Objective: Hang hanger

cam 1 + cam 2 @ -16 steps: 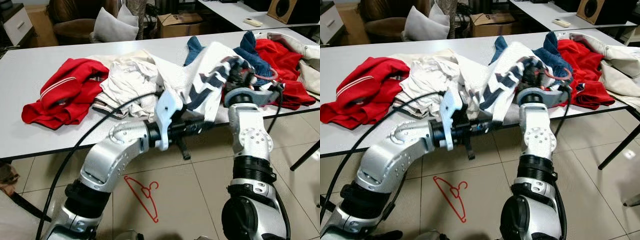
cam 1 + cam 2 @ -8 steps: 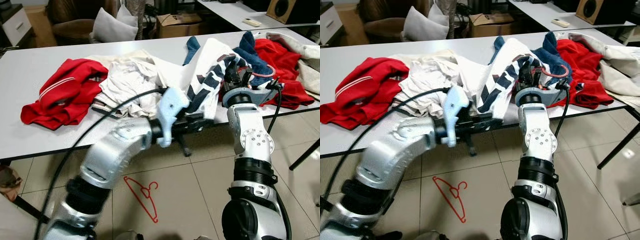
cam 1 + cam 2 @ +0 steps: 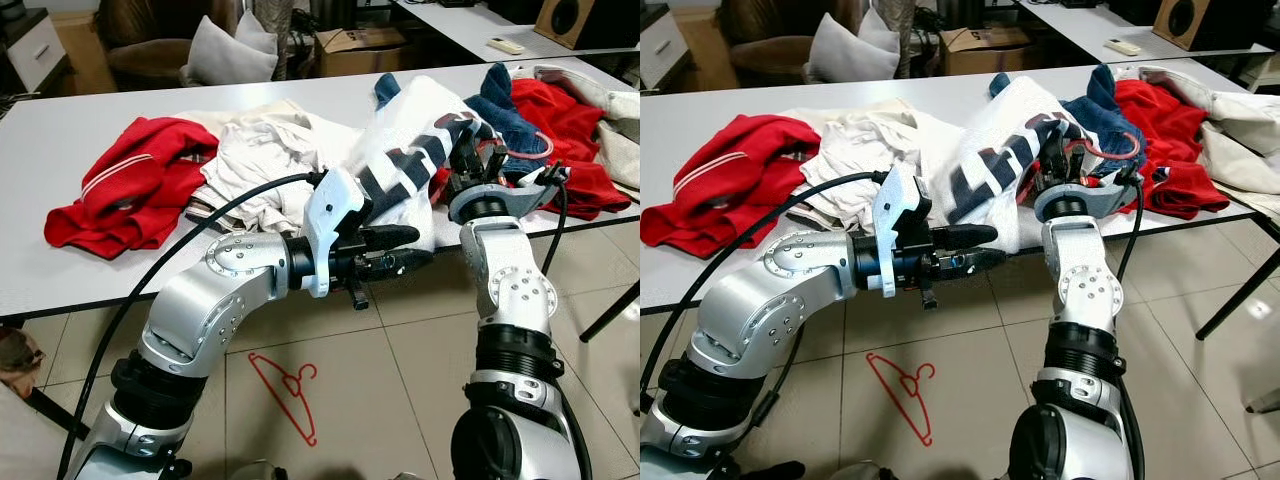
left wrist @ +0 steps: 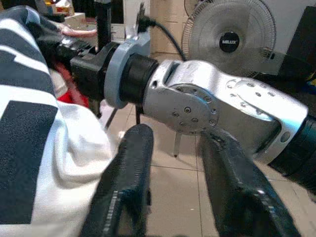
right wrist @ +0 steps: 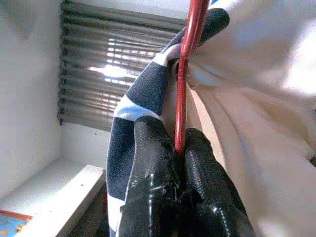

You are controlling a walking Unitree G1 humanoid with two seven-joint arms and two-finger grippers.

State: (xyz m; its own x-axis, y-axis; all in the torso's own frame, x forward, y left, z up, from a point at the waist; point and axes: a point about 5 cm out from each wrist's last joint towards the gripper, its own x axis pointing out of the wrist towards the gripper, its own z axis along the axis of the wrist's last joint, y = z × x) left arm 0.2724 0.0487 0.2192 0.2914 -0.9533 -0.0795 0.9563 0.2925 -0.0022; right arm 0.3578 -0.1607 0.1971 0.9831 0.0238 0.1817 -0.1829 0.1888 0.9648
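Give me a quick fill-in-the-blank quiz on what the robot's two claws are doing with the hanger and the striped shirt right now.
1. The right claw is shut on a thin ____ hanger.
2. The white shirt draped on that hanger has ____ stripes.
3. The left claw is ____, its fingers beside the shirt, holding nothing.
4. A second red hanger lies on the ____.

Missing words: red; navy; open; floor

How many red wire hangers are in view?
2: one thin red wire hanger lies on the tiled floor between the arms; another red wire hanger is pinched in the right claw inside the white-and-navy striped garment. Clothes may hide more.
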